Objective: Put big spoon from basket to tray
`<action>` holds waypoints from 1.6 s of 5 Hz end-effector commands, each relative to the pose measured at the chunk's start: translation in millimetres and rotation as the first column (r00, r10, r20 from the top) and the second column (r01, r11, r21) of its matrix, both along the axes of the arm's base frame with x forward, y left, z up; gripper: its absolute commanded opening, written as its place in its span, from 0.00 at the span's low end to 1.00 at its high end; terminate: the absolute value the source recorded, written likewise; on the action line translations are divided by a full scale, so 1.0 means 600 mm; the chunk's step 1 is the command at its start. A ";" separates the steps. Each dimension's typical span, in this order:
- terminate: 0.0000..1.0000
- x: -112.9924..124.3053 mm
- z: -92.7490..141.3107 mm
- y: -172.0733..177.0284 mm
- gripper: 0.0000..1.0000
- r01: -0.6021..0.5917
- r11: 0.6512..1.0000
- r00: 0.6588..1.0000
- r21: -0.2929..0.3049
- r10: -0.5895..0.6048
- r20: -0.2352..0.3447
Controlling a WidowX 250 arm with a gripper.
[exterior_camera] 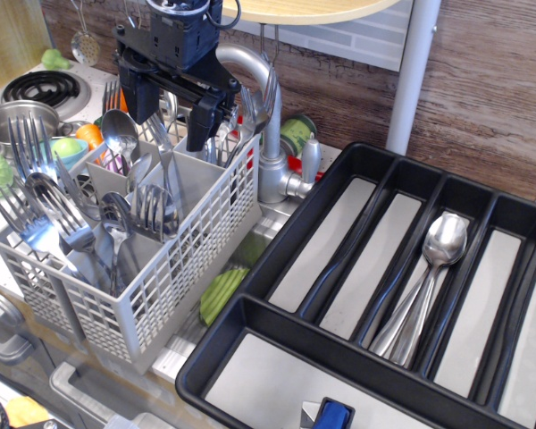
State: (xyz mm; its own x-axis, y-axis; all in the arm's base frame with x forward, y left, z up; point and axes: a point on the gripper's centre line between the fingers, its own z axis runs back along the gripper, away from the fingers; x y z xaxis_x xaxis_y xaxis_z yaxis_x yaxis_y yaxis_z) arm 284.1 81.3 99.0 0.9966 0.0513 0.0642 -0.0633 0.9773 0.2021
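the wide black plastic tray [335,192] holds shiny steel spoons [429,281] in one long slot. beside it, the light grey lattice basket [174,268] is packed with cutlery. above it hang the robot's black fingers [170,112], spread and empty, over an upright big spoon [119,130].

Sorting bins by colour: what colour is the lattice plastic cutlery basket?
Light grey plastic lattice cutlery basket: light grey, clearest in the only view, observation.image.

gripper [171,114]: black, blocky, angular
fingers [200,123]: two dark prongs, squared, thick, matte
housing: black, boxy, with ridged edges and small recesses
top part: dark grey cylinder, pale marks on it
cable: thin black loop at right of top part
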 end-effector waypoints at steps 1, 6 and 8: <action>0.00 0.000 0.000 0.000 1.00 0.000 1.000 1.000 0.000 0.000 0.000; 0.00 -0.035 -0.069 0.025 1.00 0.065 0.994 0.997 -0.084 -0.061 0.048; 0.00 -0.039 -0.096 0.022 1.00 0.105 0.992 0.992 -0.075 -0.099 0.073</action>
State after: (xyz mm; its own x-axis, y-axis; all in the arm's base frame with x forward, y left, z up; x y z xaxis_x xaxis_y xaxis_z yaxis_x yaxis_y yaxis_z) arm 257.9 90.5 29.8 0.9917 -0.0348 0.1235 0.0223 0.9946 0.1014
